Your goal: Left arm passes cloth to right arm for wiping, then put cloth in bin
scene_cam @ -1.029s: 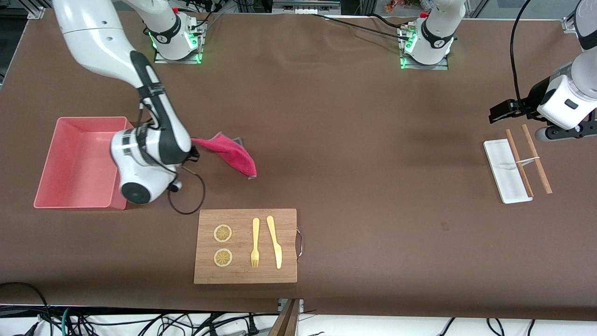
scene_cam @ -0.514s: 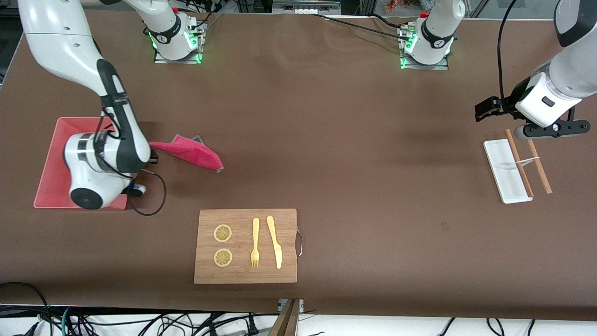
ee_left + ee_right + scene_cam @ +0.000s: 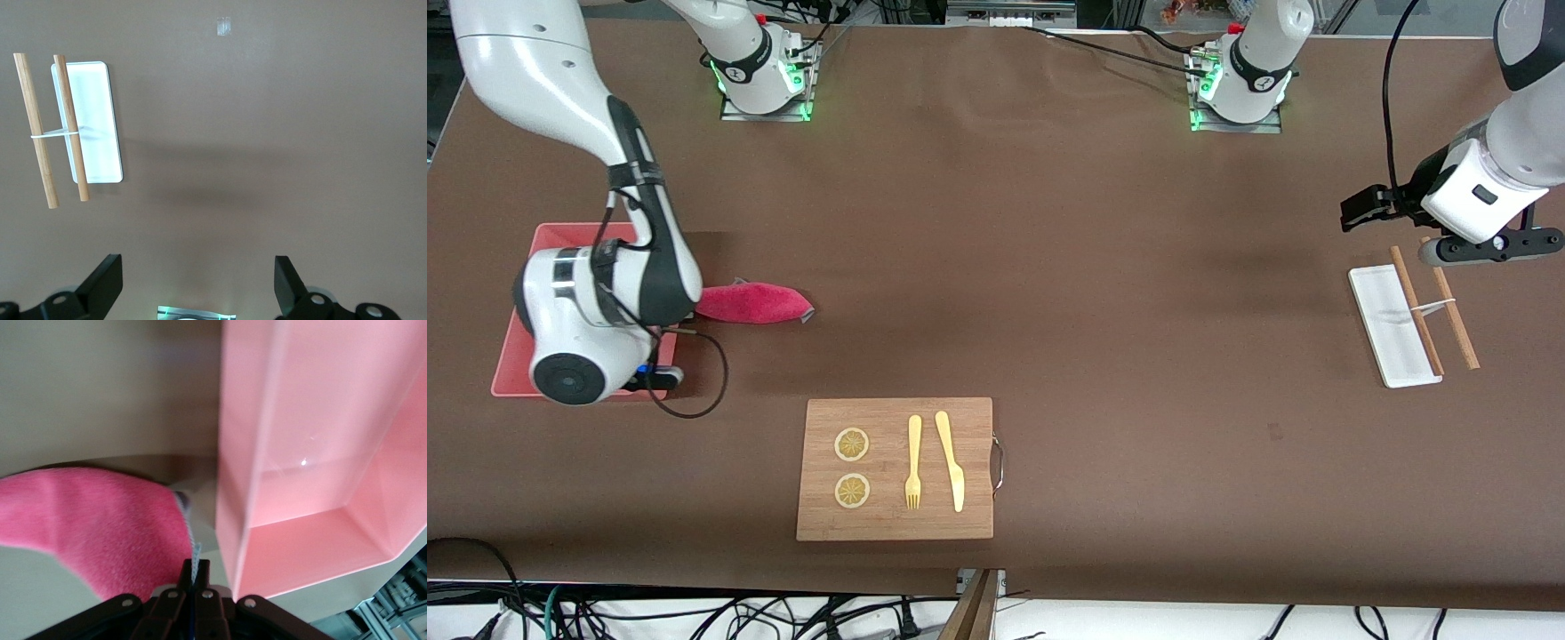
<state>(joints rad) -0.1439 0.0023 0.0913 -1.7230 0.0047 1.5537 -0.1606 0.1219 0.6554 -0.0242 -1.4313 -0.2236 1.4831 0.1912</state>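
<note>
Carried toward the salmon-pink rectangular plastic bin [image 3: 516, 307] since earlier, the magenta-pink soft cloth [image 3: 751, 303] is pinched by the right hand [image 3: 687, 311]. Jaws spread, the left hand [image 3: 193, 283] is seen over bare worktop [image 3: 267, 133]. Cloth [image 3: 100, 527] is clamped beside the bin wall [image 3: 243, 473].

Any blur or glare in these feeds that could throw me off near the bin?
Right wrist view: the cloth is soft with blur, and a small glare spot sits on the bin floor. Front view: sharp, evenly lit, with a soft shadow beside the bin. Left wrist view: clear, faint arm shadow on the table.
</note>
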